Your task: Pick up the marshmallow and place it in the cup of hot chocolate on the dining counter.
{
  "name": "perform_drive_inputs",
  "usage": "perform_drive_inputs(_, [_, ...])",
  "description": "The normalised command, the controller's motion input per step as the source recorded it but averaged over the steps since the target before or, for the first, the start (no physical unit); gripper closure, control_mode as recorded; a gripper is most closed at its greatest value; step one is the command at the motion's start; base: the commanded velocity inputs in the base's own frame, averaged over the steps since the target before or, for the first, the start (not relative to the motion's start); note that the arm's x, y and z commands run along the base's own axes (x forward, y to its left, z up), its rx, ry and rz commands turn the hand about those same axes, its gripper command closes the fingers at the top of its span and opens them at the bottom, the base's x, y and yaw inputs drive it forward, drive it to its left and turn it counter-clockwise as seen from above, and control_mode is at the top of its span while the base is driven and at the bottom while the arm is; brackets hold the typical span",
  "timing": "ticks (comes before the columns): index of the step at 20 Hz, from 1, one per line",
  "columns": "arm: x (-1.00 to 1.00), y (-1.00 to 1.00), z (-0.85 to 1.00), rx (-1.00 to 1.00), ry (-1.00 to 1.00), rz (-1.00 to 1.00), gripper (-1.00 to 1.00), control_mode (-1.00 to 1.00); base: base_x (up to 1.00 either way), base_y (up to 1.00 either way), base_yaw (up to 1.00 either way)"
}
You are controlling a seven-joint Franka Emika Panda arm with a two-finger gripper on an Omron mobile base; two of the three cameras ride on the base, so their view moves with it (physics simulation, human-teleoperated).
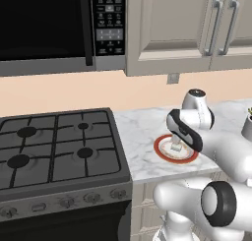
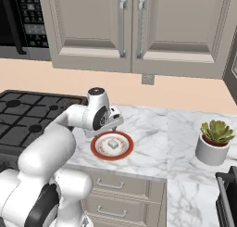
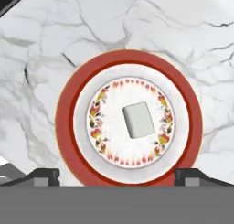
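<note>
Nothing is done yet: the marshmallow (image 3: pixel 139 120) lies untouched on its plate (image 3: pixel 68 99), the gripper (image 3: pixel 117 175) above it apparently spread wide and empty.

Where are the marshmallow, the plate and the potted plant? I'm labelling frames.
marshmallow (image 3: pixel 139 120), hand view, top face.
plate (image 3: pixel 128 62), hand view, red rim, far side.
potted plant (image 2: pixel 215 131), right base view, green leaves.

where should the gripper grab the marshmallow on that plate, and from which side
Probably straight down from above, closing on two opposite flat sides of the marshmallow. It lies flat at the middle of the red-rimmed plate, whose rim blocks a low sideways approach.
</note>
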Motion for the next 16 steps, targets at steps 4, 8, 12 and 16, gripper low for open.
perform_drive_inputs(4, [0.26,0.0,-0.25,0.0,0.08,0.0,-1.0,-1.0,0.0,0.0,0.0])
perform_drive_inputs(8, [0.24,-0.01,-0.27,0.0,0.09,0.0,-1.0,-1.0,0.0,0.0,0.0])
perform_drive_inputs(12, [0.25,-0.13,-0.29,0.0,0.06,0.0,-1.0,-1.0,0.0,0.0,0.0])
perform_drive_inputs(16, [0.22,-0.14,-0.25,0.0,0.06,0.0,-1.0,-1.0,0.0,0.0,0.0])
